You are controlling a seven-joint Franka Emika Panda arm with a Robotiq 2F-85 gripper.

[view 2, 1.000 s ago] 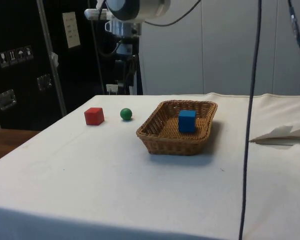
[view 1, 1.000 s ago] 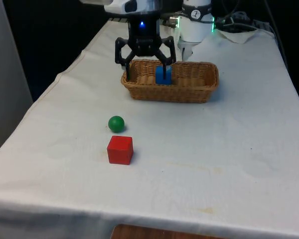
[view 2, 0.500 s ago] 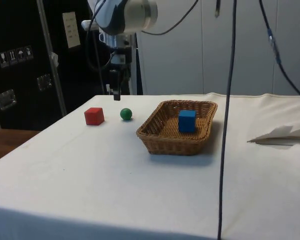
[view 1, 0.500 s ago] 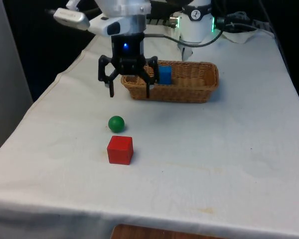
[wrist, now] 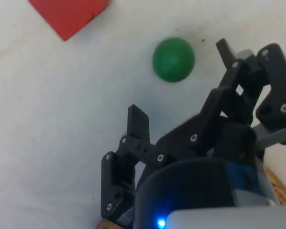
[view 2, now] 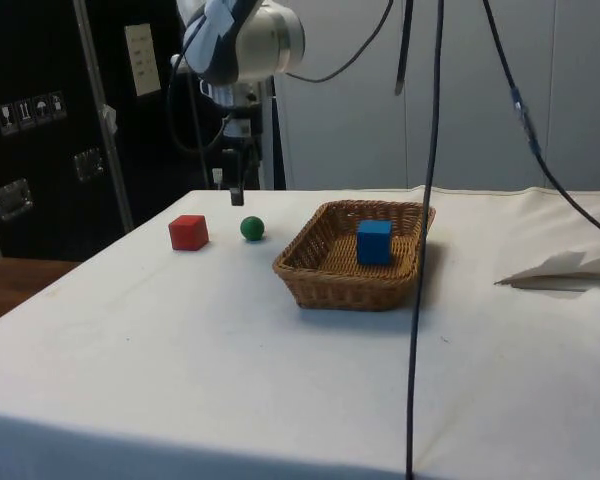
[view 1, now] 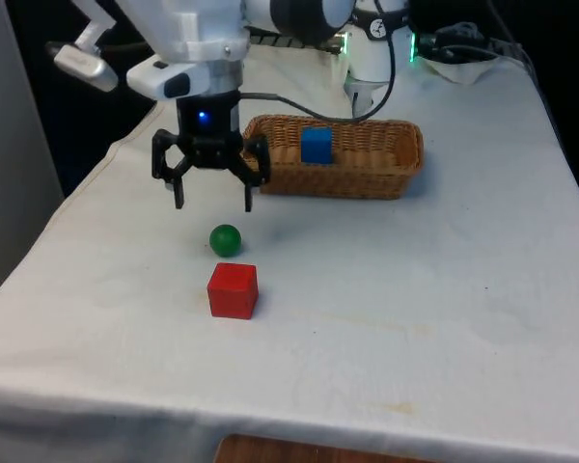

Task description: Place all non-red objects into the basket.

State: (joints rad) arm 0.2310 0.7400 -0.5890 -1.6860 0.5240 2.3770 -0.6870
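A green ball (view 1: pixel 225 239) (view 2: pixel 251 228) (wrist: pixel 173 59) lies on the white cloth, with a red cube (view 1: pixel 233 290) (view 2: pixel 188 232) (wrist: pixel 69 14) just in front of it. A blue cube (view 1: pixel 317 146) (view 2: pixel 374 241) rests inside the wicker basket (view 1: pixel 386 174) (view 2: pixel 325 280). My gripper (view 1: pixel 213 204) (view 2: pixel 236 196) (wrist: pixel 181 81) hangs open and empty above the cloth, nearly over the green ball, slightly to the front view's left of the ball.
White crumpled material (view 2: pixel 565 272) lies on the cloth beyond the basket in the side view. Black cables (view 2: pixel 420 200) hang down in front of the side camera. The table's edge (view 1: pixel 87 183) runs close on the front view's left.
My gripper has moved down and towards the green ball, staying open. The blue cube stays in the basket.
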